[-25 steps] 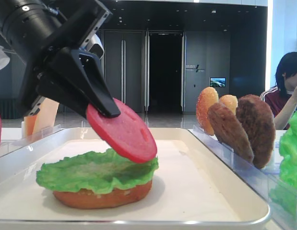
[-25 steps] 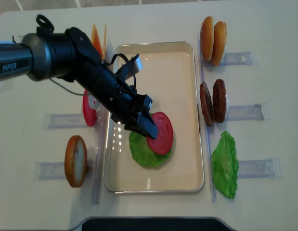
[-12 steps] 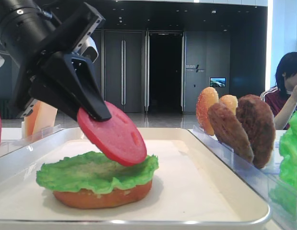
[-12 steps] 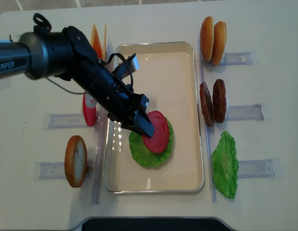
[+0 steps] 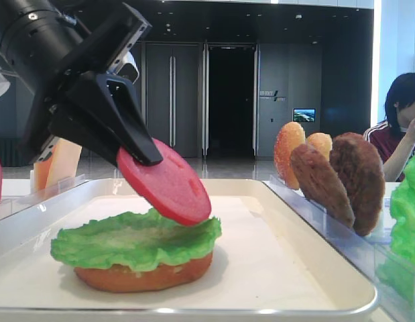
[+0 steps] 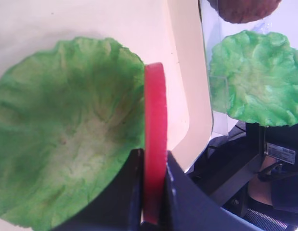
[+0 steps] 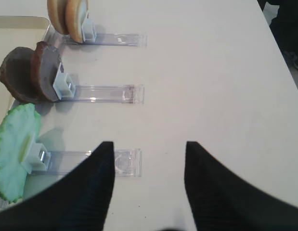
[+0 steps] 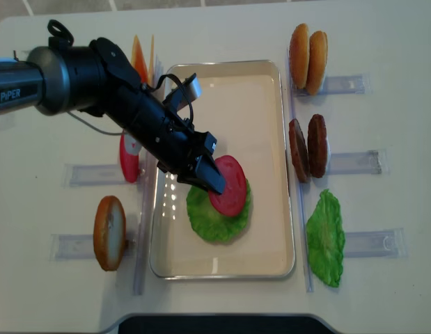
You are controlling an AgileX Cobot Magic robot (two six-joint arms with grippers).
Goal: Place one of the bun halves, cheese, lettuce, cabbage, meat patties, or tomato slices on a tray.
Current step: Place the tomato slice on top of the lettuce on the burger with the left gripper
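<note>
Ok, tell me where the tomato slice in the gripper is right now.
In the overhead view the tomato slice is held tilted in the left gripper above the lettuce on the tray, its lower edge close to the leaf.

Left arm [image 8: 69, 80]: thick matte black cylinder with white "PIPER" lettering, a thin black cable looping alongside, and a small pale grey block near the wrist. Both pincers, left [image 8: 208, 182] and right [image 7: 149, 185], have black, tapering, wedge-shaped fingers.
</note>
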